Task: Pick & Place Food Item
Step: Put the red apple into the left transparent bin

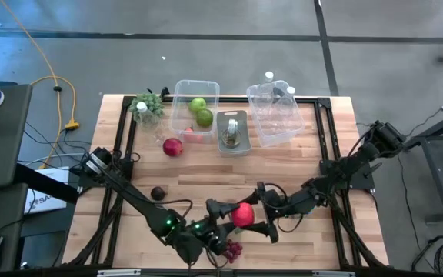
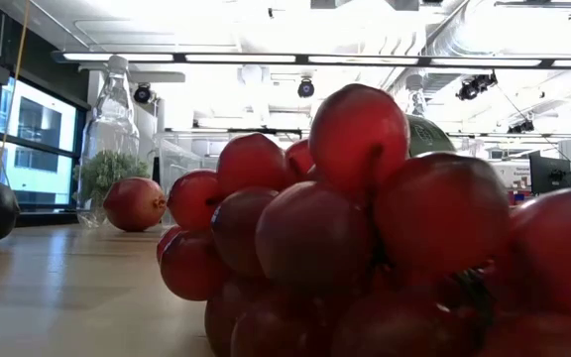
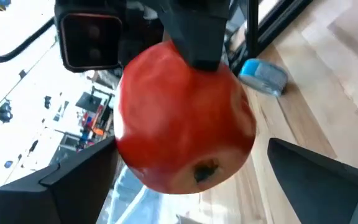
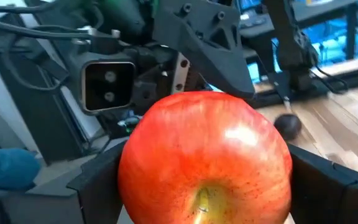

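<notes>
A red apple (image 1: 243, 215) hangs over the near middle of the table, between my two grippers. My right gripper (image 1: 264, 211) comes in from the table's right and is shut on it. My left gripper (image 1: 223, 220) reaches in level from the left and stands open. Its two fingers (image 3: 322, 180) flank the apple (image 3: 185, 118), and I cannot tell whether they touch it. In the right wrist view the apple (image 4: 204, 155) fills the space between my fingers, with the left gripper's hand behind it. My right gripper pinches the apple's two opposite flanks (image 4: 135, 180) between its fingers (image 4: 95, 183). The fingers come in level from the table's right. One of them shows on the apple's flank in the left wrist view (image 3: 197, 37). The apple is lifted clear of the table.
A bunch of red grapes (image 1: 233, 250) lies at the near edge under the left arm. A dark plum (image 1: 158, 193) and a red fruit (image 1: 173, 146) lie on the left half. At the back stand a clear bin with green apples (image 1: 194, 108), a second clear bin (image 1: 275, 115) and a grey tray (image 1: 233, 132).
</notes>
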